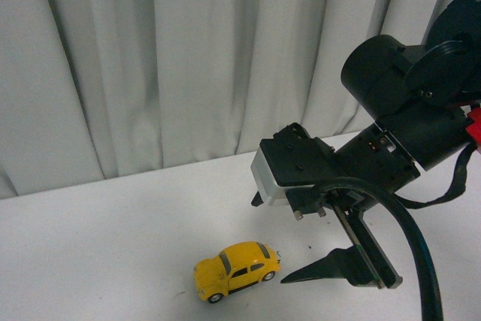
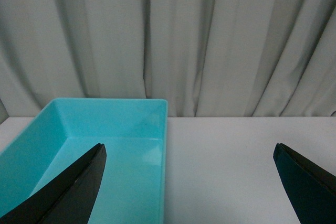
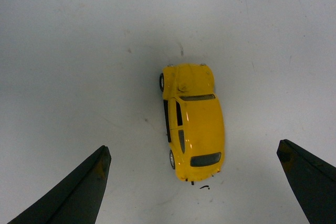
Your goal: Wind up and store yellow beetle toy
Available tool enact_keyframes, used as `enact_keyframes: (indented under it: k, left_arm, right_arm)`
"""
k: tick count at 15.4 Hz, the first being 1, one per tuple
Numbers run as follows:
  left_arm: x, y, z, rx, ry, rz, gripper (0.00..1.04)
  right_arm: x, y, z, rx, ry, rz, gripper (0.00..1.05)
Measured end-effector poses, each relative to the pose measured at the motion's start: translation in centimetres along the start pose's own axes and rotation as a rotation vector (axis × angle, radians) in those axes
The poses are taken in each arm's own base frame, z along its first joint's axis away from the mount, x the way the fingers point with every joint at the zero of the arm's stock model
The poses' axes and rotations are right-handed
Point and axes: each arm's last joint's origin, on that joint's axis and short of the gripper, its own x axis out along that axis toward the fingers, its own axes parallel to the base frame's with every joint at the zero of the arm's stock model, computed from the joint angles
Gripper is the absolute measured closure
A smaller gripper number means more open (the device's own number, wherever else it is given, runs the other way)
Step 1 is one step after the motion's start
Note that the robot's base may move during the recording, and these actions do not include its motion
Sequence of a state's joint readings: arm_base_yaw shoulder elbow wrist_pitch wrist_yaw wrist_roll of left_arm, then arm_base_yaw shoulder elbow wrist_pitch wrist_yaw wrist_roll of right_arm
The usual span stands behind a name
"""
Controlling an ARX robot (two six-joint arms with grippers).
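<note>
The yellow beetle toy (image 1: 237,270) stands on its wheels on the white table (image 1: 113,246), near the front edge. My right gripper (image 1: 269,242) hangs open just above and to the right of it. In the right wrist view the yellow beetle toy (image 3: 193,121) is seen from above, with its rear end lying between the spread fingers of my right gripper (image 3: 193,149), neither finger touching it. My left gripper (image 2: 189,148) is open and holds nothing. It is out of the front view.
An empty turquoise bin (image 2: 105,114) sits on the table below my left gripper's left finger, its long rim (image 2: 165,150) running under the gripper. A pale curtain (image 1: 188,58) closes off the back of the table.
</note>
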State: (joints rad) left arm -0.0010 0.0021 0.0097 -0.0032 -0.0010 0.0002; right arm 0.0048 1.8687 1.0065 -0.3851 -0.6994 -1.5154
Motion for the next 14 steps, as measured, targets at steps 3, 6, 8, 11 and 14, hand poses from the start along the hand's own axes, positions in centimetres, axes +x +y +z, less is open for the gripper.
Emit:
enact_keyframes:
  k: [3,6,8,11,14]
  left_arm:
    - [0.0,0.0,0.0,0.0,0.0,0.0,0.07]
    - [0.0,0.0,0.0,0.0,0.0,0.0,0.07]
    - [0.0,0.0,0.0,0.0,0.0,0.0,0.07]
    - [0.0,0.0,0.0,0.0,0.0,0.0,0.07]
    - [0.0,0.0,0.0,0.0,0.0,0.0,0.07]
  right_arm:
    - [0.9,-1.2,-1.0,-0.027,0.001,0.028,0.07]
    - [2.1,-1.9,-1.5,-0.025,-0.012,0.058,0.07]
    - [3.0,-2.2,-2.2,-0.019,-0.014,0.075,0.07]
    - [4.0,-2.3,-2.8,-0.014,-0.019,0.098,0.07]
    - [5.0,-2.7,-2.9,-0.026,-0.028,0.115,0.07]
